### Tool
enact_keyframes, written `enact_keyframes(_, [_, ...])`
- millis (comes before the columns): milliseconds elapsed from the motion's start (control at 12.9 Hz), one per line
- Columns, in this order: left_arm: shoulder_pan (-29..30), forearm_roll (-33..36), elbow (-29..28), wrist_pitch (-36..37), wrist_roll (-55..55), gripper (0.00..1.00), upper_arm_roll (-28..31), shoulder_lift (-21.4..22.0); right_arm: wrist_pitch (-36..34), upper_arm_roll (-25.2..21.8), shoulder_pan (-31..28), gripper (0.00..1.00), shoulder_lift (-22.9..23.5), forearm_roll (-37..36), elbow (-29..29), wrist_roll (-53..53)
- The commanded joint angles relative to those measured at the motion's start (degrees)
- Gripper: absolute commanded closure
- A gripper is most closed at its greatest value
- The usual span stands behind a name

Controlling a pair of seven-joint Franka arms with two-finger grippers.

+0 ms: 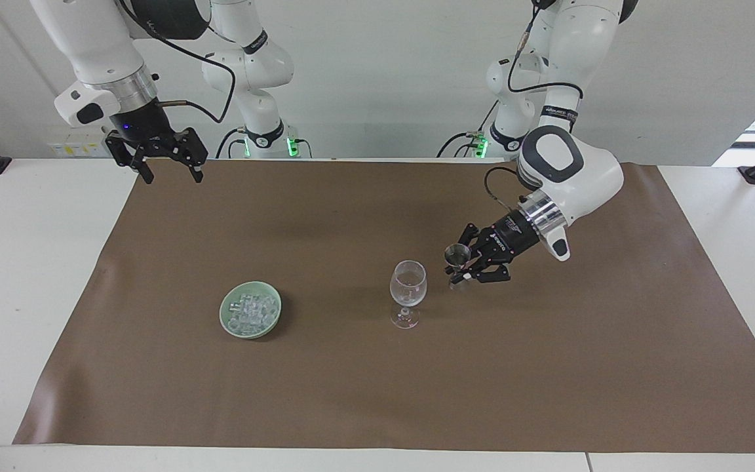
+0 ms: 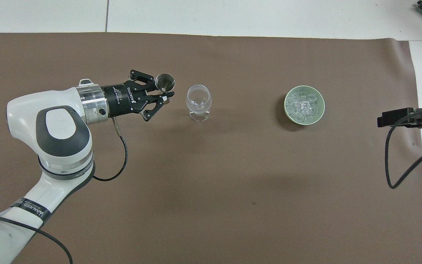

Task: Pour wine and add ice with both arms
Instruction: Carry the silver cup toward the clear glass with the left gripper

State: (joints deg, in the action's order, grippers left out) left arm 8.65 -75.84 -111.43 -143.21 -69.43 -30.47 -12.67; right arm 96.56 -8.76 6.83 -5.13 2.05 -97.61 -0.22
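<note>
Brown mat [image 1: 351,393]: left tool [image 1: 461,271] clamps a small metal cup [image 1: 457,253] beside the wine glass [image 1: 407,283]; right tool [image 1: 168,170] waits wide open

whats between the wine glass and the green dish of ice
Nothing: in both views only bare brown mat shows between the wine glass and the green dish holding the ice.
</note>
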Motion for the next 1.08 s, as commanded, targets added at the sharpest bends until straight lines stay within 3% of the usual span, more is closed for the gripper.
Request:
enact_keyframes(0, [-0.21,0.69,-1.07,-3.04,-1.58,1.0,-1.25,0.98,-0.49,0.33,-0.68,0.0,0.3,0.67,0.41,-1.01])
enact_keyframes(1007, [-0.91,2.18,-0.45,-14.28,-1.58,1.0,-5.73,-0.95,-0.49,0.33,-0.68,0.0,0.3,0.67,0.41,-1.01])
